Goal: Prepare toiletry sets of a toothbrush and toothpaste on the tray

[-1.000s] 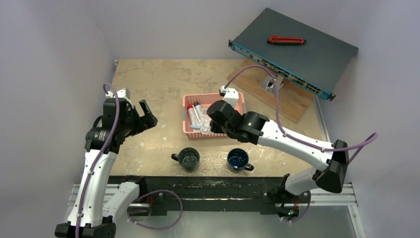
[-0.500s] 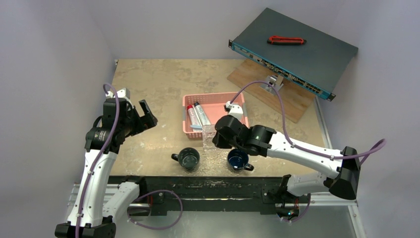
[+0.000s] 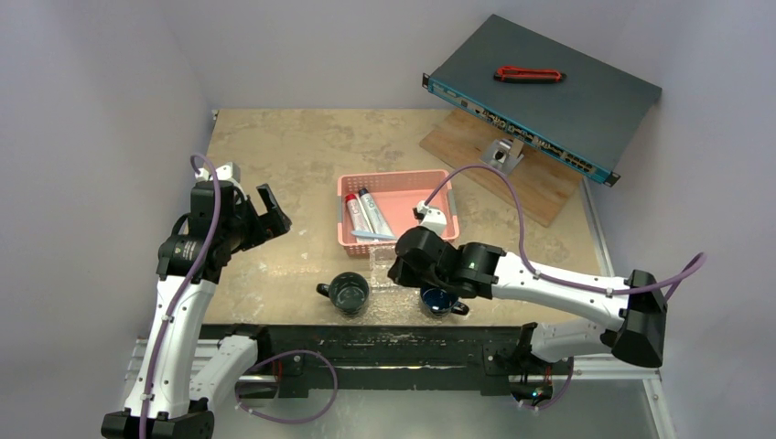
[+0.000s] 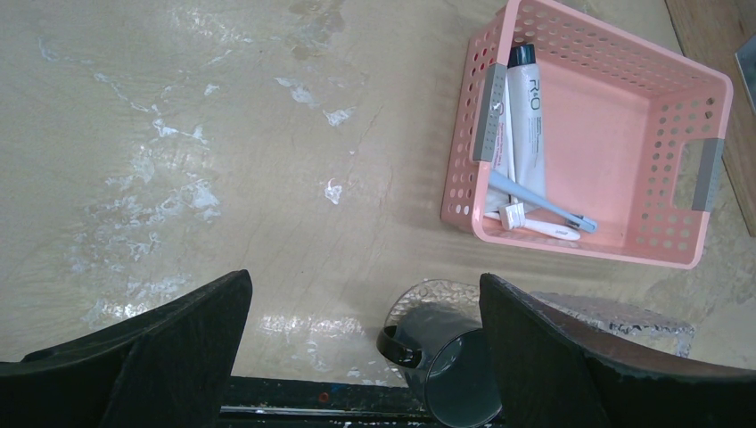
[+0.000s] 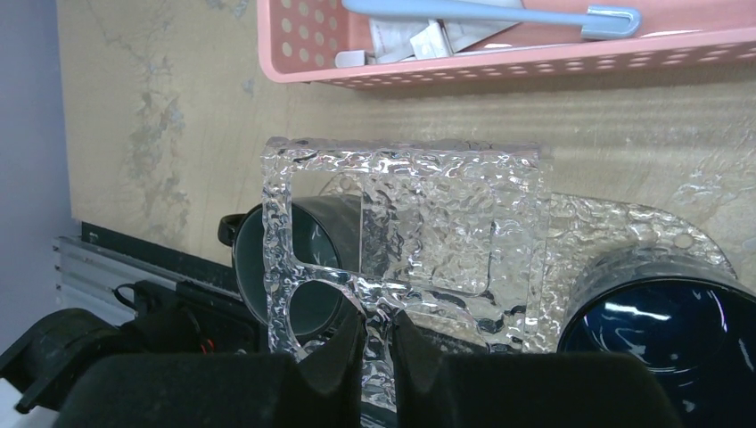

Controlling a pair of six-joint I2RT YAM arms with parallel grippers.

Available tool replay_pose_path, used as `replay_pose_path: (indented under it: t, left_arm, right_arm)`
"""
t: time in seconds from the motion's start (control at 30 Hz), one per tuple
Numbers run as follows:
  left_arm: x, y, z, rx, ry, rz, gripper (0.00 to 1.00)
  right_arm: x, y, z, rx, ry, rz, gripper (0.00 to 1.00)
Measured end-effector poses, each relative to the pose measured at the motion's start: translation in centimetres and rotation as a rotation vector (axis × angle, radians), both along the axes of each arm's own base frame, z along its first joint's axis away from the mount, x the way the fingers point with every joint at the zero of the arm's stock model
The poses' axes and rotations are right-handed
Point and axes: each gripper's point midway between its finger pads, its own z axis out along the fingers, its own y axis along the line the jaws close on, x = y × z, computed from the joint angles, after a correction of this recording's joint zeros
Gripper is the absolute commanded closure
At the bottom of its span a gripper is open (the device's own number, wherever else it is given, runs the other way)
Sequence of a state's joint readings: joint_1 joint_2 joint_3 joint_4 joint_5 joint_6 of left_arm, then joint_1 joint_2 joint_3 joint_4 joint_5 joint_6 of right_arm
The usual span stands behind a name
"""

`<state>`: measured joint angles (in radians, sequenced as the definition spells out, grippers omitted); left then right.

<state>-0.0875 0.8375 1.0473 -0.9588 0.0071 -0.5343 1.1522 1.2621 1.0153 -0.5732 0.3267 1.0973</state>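
Note:
The pink basket (image 3: 394,177) holds two toothpaste tubes (image 3: 352,212) (image 4: 532,98), a light blue toothbrush (image 4: 535,201) (image 5: 481,11) and a white toothbrush (image 4: 535,223). The flat clear tray (image 3: 393,291) (image 5: 624,234) lies at the table's near edge under two dark mugs (image 3: 350,291) (image 3: 439,294). My right gripper (image 3: 391,267) (image 5: 379,334) is shut on the edge of a clear textured plastic piece (image 5: 446,223) with cut-outs and holds it above the gap between the mugs. My left gripper (image 3: 270,212) (image 4: 365,357) is open and empty, left of the basket.
A dark network switch (image 3: 549,101) with a red tool (image 3: 529,73) on it rests tilted on a wooden board (image 3: 540,187) at the back right. The table's near edge and black rail (image 3: 384,334) run just below the mugs.
My right gripper has moved from the basket toward the near edge, carrying the clear plastic piece, and now hangs over the mugs. The left arm has not moved.

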Motion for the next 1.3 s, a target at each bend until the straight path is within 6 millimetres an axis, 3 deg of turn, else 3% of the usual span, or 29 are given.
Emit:
replay_pose_path:
  t: [0.67,1.3]
  left_arm:
    - [0.0,0.0,0.0,0.000,0.000,-0.001,0.01]
    - [0.0,0.1,0.0,0.002,-0.001,0.002,0.01]
  right_arm:
    - [-2.2,0.1,-2.1,0.023,0.057,-0.015,1.00]
    - [-3.1,0.3,-5.4,-0.001,0.103,-0.030,1.00]
